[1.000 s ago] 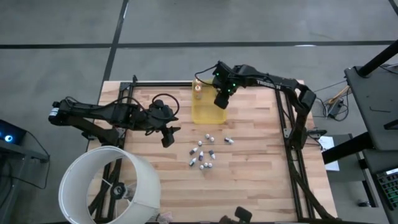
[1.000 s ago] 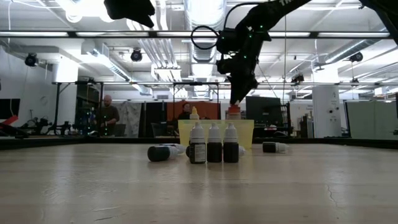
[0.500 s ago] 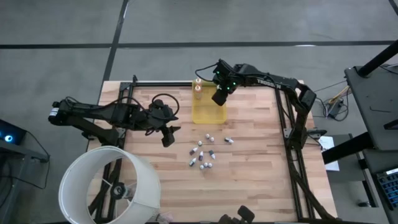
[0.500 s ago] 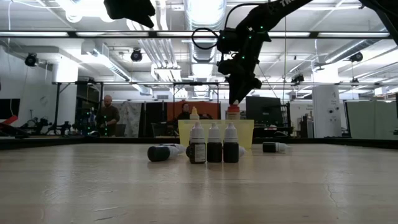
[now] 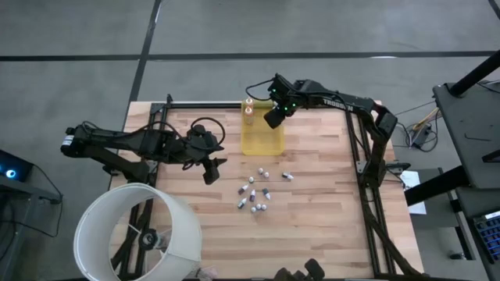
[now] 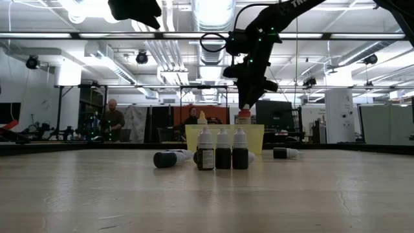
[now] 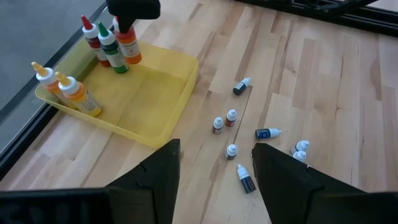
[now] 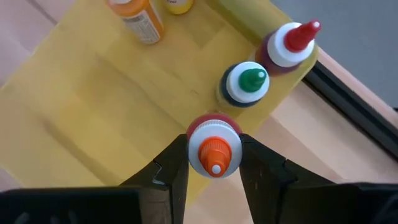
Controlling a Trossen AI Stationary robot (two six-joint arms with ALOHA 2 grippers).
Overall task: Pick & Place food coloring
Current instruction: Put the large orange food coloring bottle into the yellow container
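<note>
Right gripper (image 8: 214, 163): fingers pinch an orange-capped bottle (image 8: 214, 151) upright over the yellow tray (image 5: 262, 140), beside its far corner. Left gripper (image 7: 214, 163): fingers spread, hovering apart. Remaining food coloring bottles (image 5: 254, 195), apparently nine or so, lie clustered on the table (image 5: 312, 226)

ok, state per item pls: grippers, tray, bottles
right gripper: over the tray, shut on the orange-capped bottle
left gripper: open, empty, above the table
yellow tray: flat, holds upright bottles
green-capped bottle: upright in tray
red-capped bottle: upright in tray
loose bottles: on the table, some upright, some lying down
</note>
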